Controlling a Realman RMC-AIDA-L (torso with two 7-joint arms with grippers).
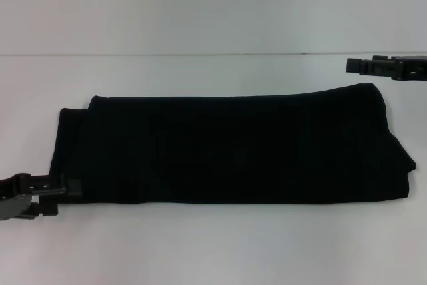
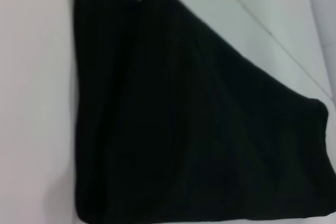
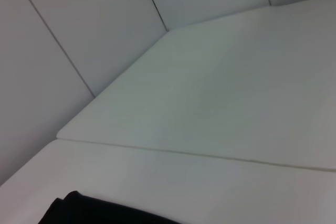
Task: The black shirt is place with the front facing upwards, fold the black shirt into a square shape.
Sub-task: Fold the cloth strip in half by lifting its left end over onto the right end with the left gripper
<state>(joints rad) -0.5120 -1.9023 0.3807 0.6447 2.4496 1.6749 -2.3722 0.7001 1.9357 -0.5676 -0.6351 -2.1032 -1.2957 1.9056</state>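
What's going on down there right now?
Left gripper at black shirt's near-left corner. Right gripper off its far-right corner, apart. Shirt folded into long band, not square. Nothing obstructing.

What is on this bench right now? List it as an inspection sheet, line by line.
Surface: white table, a seam line across its far part.
Job's things: black shirt folded into a long band lying across the table, not yet square; lettering not showing.
Clutter: nothing seen.
Grippers: left tool at the shirt's near left corner; right tool past the shirt's far right corner, apart from the cloth.
Cables: nothing seen.
Surroundings: pale panelled wall behind the table.
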